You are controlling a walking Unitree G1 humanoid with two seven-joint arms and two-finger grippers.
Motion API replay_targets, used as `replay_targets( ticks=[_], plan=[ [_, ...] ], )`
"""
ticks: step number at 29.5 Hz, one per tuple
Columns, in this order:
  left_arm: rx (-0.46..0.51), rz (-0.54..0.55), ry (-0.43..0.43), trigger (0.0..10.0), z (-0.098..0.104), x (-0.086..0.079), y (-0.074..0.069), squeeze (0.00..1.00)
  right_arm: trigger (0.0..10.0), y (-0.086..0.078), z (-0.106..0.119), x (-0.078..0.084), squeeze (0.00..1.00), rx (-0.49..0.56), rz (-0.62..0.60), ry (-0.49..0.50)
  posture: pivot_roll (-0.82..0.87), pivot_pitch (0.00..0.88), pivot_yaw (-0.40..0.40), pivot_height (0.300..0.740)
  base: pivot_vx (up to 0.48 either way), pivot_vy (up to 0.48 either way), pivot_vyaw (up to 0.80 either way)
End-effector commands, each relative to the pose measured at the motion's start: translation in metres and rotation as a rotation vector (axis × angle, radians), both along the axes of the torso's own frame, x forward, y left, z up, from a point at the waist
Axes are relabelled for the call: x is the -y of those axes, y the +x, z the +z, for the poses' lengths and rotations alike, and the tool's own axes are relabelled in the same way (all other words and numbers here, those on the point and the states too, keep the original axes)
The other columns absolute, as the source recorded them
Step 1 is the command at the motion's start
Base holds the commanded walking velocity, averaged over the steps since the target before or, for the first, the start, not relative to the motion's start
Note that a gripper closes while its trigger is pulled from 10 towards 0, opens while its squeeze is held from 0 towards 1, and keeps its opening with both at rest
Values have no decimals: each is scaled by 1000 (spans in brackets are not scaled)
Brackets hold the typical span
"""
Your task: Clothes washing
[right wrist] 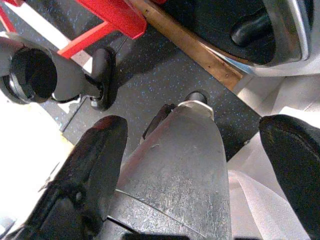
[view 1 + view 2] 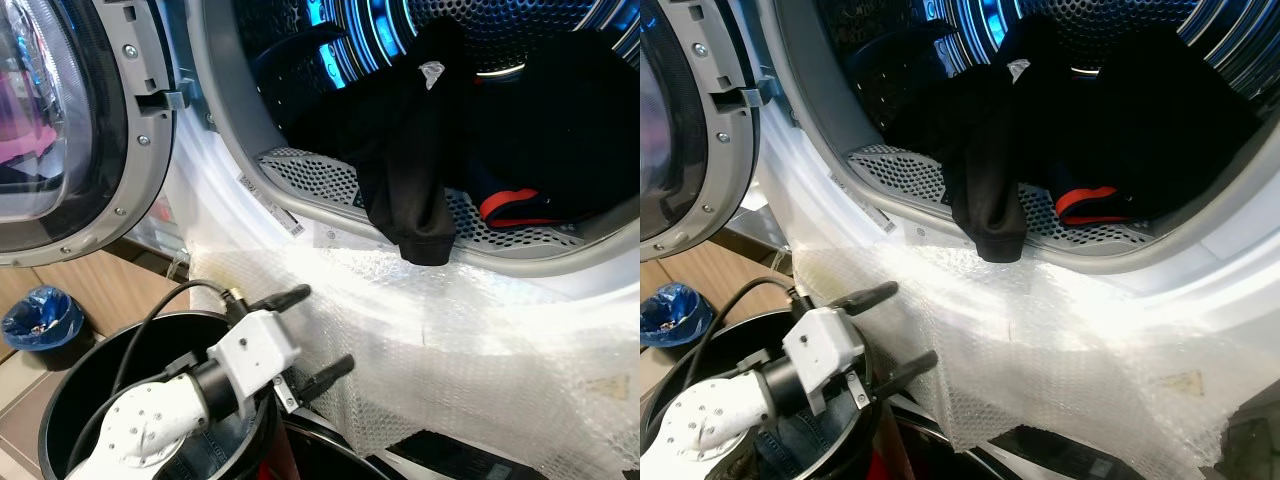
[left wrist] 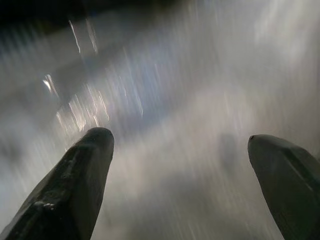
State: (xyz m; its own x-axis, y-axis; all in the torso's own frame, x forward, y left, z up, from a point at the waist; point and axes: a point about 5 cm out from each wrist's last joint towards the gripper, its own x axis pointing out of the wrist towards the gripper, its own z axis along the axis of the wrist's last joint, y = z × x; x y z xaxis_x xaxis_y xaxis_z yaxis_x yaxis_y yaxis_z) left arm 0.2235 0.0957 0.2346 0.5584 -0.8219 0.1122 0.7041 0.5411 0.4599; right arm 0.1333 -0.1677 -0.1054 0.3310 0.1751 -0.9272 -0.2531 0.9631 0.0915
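White front-loading washing machine [image 2: 250, 225] takes most of the head views, its round grey-rimmed glass door [image 2: 70, 130] swung open to the robot's left. Perforated steel drum [image 2: 330, 180] lit blue inside, already holding a heap of black clothes [image 2: 560, 130] with a red-trimmed piece [image 2: 515, 205] near the front. One black garment [image 2: 405, 165] hangs out over the drum lip, long axis roughly vertical, its cuffed end drooping onto the sheet of clear bubble wrap [image 2: 450, 340] taped over the machine's front below the opening.

Round black plastic laundry basket [image 2: 80, 370] sits low on the left, blue denim [image 2: 205, 445] showing inside it. Small blue crumpled bag in a dark bin [image 2: 40, 318] on the floor further left.

Left gripper [image 2: 315, 335] on the silver-white arm is over the basket's rim, two black fingers spread apart, empty, pointing toward the bubble wrap. Left wrist view is motion-blurred, pale surface between the spread fingers, nothing held.

Key relation: hanging black garment lies up and to the right of the left fingertips, well apart; denim is below and behind them. Left arm is the nearer one for either. Likely next: push the dangling garment in or go back down for denim, can't say which.

Right gripper [image 1: 200, 165] hangs idle, fingers apart, aimed at dark speckled floor [image 1: 165, 75] and a grey metal robot part [image 1: 180, 165], red frame [image 1: 115, 15] nearby.
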Motion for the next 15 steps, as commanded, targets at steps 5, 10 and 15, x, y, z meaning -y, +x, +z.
replay_targets(
  ticks=[5,10,15],
  plan=[
    [28,-194,-24,10000,28,19,2,0,10000,-24,-8,-1,0,-92,2,-8,61,52,-13,740,0,0,0],
    [14,-287,36,10000,32,29,7,0,10000,-26,-8,0,0,-96,0,-15,40,51,-5,740,0,0,0],
    [4,-255,43,10000,29,30,26,0,10000,-25,-8,0,0,-97,-1,-19,40,51,-5,740,0,0,0]
  ],
)
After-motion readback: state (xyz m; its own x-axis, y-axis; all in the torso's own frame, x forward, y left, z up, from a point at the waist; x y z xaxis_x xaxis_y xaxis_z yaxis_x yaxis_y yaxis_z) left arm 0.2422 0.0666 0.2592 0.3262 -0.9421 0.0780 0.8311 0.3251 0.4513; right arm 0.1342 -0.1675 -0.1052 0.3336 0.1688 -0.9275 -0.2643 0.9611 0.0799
